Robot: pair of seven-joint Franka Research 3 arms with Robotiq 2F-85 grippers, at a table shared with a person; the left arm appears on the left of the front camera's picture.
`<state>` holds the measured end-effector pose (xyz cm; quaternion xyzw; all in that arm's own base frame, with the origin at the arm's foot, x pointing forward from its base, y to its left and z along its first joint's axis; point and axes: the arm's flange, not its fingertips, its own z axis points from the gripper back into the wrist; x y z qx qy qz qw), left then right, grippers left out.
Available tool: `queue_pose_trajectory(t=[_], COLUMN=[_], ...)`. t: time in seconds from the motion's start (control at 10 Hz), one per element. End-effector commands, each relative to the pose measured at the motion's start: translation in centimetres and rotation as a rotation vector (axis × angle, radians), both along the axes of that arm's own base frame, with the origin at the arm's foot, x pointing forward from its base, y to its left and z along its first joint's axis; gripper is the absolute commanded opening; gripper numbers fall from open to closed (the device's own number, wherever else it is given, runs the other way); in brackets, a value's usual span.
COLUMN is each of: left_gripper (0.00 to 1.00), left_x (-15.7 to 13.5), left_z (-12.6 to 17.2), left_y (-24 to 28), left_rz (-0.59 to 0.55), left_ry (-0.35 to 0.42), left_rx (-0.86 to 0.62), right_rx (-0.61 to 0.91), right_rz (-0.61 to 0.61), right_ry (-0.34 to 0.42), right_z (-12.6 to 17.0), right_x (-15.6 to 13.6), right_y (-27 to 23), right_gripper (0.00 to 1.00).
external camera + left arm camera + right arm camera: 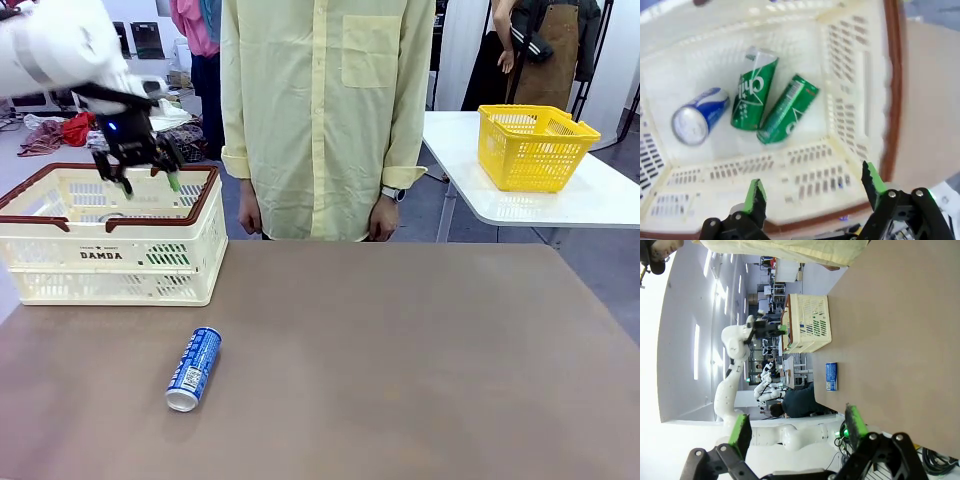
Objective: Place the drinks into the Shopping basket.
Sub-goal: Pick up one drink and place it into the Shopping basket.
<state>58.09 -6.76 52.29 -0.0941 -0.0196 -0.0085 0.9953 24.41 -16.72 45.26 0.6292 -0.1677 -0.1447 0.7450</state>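
One blue can is left on the table, lying on its side near the front, well apart from the crate. The crate sits at the table's left end and holds three cans: two green cans side by side and a second blue one, all lying down. The left gripper hangs over the crate, jaws wide and empty. The right gripper, off to the table's right side, is also fully open with nothing in it. To finish well, I judge a gripper should come down across the lying can's middle, close squarely so it cannot roll away, then lift clear of the brown rim before letting go.
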Motion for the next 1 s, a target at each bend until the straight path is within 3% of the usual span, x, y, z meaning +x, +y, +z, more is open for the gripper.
queue_pose_trajectory(t=[0.0, 0.1, 0.3, 0.4, 0.6, 0.9], left_gripper=[1.00, 1.00, 1.00, 1.00, 1.00, 1.00], left_x=[-6.6, -9.6, -14.3, -16.0, -17.9, -20.6], left_z=[3.9, 5.6, 7.0, 6.0, 1.4, -9.1], left_y=[2.3, 3.3, 6.1, 8.3, 13.7, 21.2], left_rz=[-0.060, -0.123, -0.091, -0.214, -0.229, -0.167], left_ry=[0.002, -0.019, 0.002, 0.052, 0.206, 0.181], left_rx=[-0.155, -0.242, -0.524, -0.624, -0.883, -1.174], right_rx=[0.024, 0.024, 0.024, 0.024, 0.024, 0.024], right_rz=[-0.008, -0.008, -0.008, -0.008, -0.008, -0.008], right_ry=[0.001, 0.001, 0.001, 0.001, 0.001, 0.001], right_z=[0.7, 0.7, 0.7, 0.7, 0.7, 0.7], right_x=[0.2, 0.2, 0.2, 0.2, 0.2, 0.2], right_y=[0.1, 0.1, 0.1, 0.1, 0.1, 0.1], right_gripper=[1.00, 1.00, 1.00, 1.00, 1.00, 1.00])
